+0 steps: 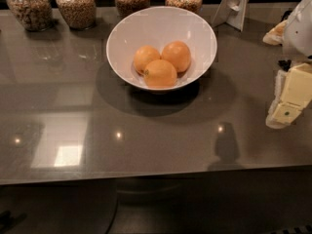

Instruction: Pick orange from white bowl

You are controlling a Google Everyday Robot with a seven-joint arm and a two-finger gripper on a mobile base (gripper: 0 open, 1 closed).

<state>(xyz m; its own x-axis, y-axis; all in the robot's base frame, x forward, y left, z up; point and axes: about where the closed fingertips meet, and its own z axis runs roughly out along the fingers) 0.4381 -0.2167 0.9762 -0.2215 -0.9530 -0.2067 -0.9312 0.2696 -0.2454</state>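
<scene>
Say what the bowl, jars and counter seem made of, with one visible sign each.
The bowl looks glazed ceramic: glossy white, bright highlights. The jars look clear glass; contents show through. The counter, polished grey stone or laminate, shows reflections. The gripper, seemingly pale matte plastic, is at the right edge, away from the bowl.

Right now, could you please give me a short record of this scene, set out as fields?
surface: glossy grey counter
white bowl: upright, middle of the counter toward the back
contents: three oranges, bunched together
orange: back right in the bowl, deepest colour
front orange: dark stem mark on its left side
paler orange: back left
gripper: at the right edge, over the counter, well apart from the bowl
glass jars: four in a row behind the bowl, filled
</scene>
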